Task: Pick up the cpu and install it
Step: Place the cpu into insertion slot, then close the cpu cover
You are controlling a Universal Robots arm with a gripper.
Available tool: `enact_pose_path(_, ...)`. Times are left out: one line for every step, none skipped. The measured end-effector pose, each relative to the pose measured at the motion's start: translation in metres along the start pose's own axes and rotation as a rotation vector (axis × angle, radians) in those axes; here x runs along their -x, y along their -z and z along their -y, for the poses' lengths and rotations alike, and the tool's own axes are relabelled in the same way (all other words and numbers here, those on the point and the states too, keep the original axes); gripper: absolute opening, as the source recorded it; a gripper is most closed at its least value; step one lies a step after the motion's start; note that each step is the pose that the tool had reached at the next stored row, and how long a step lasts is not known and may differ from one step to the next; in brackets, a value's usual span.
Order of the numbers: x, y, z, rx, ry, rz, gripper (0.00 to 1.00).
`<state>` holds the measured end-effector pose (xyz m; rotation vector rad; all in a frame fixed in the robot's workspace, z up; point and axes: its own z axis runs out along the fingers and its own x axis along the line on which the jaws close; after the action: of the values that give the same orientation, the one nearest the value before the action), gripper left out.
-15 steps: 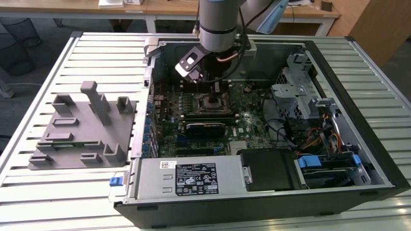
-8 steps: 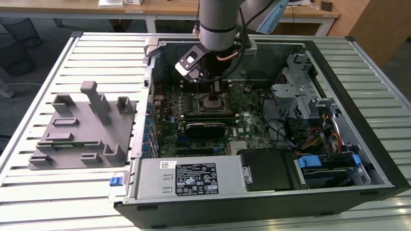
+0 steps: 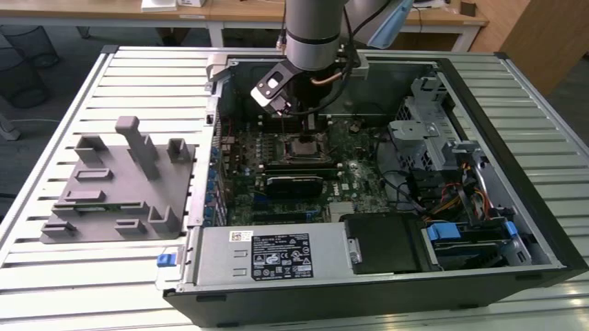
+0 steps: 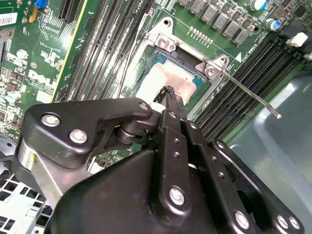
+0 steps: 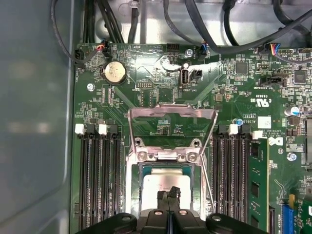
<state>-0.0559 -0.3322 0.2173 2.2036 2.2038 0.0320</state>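
Note:
The cpu (image 5: 163,181), a flat silvery square, lies inside the open motherboard socket (image 5: 134,187); it also shows in the second wrist view (image 4: 170,78). My gripper (image 5: 168,194) is shut, its two fingers pressed together with no gap. The tips point down at the middle of the cpu's top (image 4: 168,91); whether they touch it I cannot tell. The socket's metal load plate (image 5: 171,113) is flipped open and its lever (image 4: 253,95) is swung out. In the exterior view the arm hangs over the socket (image 3: 307,147) in the open computer case.
Memory slots (image 5: 100,180) flank the socket on both sides. A grey fixture tray (image 3: 120,183) lies on the slatted table at the exterior view's left. Power supply (image 3: 272,255), drive bays (image 3: 478,238) and cables (image 3: 432,189) crowd the case, within its walls (image 3: 515,138).

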Motion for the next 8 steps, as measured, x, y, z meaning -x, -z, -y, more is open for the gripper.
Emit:
enact_pose_path(0.0, 0.0007, 0.0, 0.0, 0.0, 0.0, 0.11)
enact_pose_path(0.0, 0.0015, 0.0, 0.0, 0.0, 0.0, 0.11)
enact_pose_path(0.0, 0.0022, -0.0001, 0.0, 0.0, -0.0001, 0.11)
enact_pose_path(0.0, 0.0031, -0.0001, 0.0, 0.0, 0.0, 0.11)
enact_pose_path(0.0, 0.0041, -0.0001, 0.0, 0.0, -0.0001, 0.11)
enact_pose_path(0.0, 0.0049, -0.0001, -0.0001, 0.0, -0.0001, 0.11)
enact_pose_path(0.0, 0.0057, -0.0002, -0.0001, 0.0, -0.0002, 0.11)
enact_pose_path(0.0, 0.0065, -0.0002, -0.0001, 0.0, -0.0001, 0.11)
